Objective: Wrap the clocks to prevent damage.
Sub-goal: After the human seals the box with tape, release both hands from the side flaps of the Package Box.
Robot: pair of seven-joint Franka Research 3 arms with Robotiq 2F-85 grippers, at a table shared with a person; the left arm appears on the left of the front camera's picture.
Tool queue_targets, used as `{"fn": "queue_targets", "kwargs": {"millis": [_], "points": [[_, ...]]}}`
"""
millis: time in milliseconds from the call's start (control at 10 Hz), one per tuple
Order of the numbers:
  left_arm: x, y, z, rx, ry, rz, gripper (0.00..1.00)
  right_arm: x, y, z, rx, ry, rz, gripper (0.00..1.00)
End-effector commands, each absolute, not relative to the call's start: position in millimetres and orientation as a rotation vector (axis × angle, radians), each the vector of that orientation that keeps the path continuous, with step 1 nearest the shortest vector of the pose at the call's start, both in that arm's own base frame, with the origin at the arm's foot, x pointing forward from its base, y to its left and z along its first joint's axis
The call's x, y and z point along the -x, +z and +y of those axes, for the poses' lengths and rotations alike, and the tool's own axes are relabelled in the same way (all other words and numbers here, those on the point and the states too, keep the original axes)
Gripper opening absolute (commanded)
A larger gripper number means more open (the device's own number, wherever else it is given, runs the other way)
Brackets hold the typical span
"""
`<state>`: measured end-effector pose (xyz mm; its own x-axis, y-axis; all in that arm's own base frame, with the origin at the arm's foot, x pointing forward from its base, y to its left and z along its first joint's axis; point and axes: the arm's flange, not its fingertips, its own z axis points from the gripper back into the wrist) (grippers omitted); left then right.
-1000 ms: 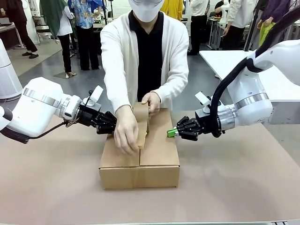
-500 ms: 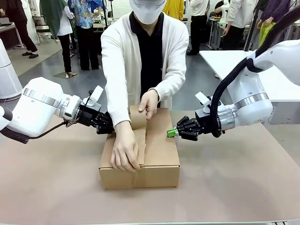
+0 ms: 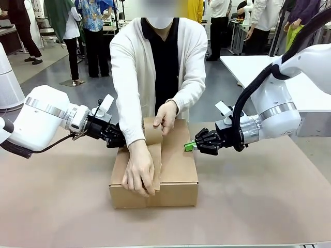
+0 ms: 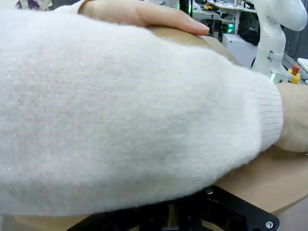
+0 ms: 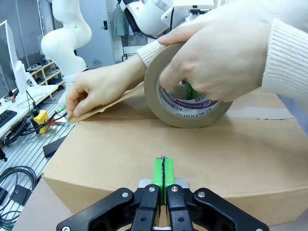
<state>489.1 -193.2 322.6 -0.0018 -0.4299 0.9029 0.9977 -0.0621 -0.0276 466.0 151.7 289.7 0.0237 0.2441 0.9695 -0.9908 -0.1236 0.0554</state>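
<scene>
Item: cardboard box (image 3: 176, 170), brown, flaps down, lying flat at the middle of the brown table (image 3: 258, 201), long side running away from the robot.

Item: tape roll (image 5: 185, 91), brown with a printed white core; stands on edge on the box top toward the far end, gripped by one hand of the person (image 5: 216, 62); a tape strip (image 3: 155, 157) runs from it along the centre seam to the near edge.

Item: the person's other hand (image 3: 138, 173), pressing the strip's end over the near top edge; its white sleeve (image 4: 134, 106) crosses just in front of the left wrist camera.

Item: right gripper (image 5: 163, 168), green pads pressed flat together, nothing between them; tips reach over the box's right top edge, on the top face or just above it, touch not certain; the roll lies beyond them across the box top.

Item: left gripper (image 3: 116, 135), fingers drawn fully together, nothing seen held; it sits at the box's far left corner, tips hidden behind the sleeve, so contact with the box cannot be told.
</scene>
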Motion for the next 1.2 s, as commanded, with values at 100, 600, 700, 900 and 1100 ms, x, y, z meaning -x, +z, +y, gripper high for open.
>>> {"fn": "queue_targets", "kwargs": {"millis": [100,600,700,900,1100], "points": [[-488.1,318.1,-193.8,0.906,-1.425,-0.823,0.0,-465.5,287.1,152.5,-1.129,1.378,-0.927,0.01],[-488.1,318.1,-193.8,0.906,-1.425,-0.823,0.0,-465.5,287.1,152.5,-1.129,1.378,-0.927,0.01],[-488.1,318.1,-193.8,0.906,-1.425,-0.823,0.0,-465.5,287.1,152.5,-1.129,1.378,-0.927,0.01],[-488.1,318.1,-193.8,0.906,-1.425,-0.823,0.0,-465.5,287.1,152.5,-1.129,1.378,-0.927,0.01],[-488.1,318.1,-193.8,0.906,-1.425,-0.823,0.0,-465.5,287.1,152.5,-1.129,1.378,-0.927,0.01]]}}
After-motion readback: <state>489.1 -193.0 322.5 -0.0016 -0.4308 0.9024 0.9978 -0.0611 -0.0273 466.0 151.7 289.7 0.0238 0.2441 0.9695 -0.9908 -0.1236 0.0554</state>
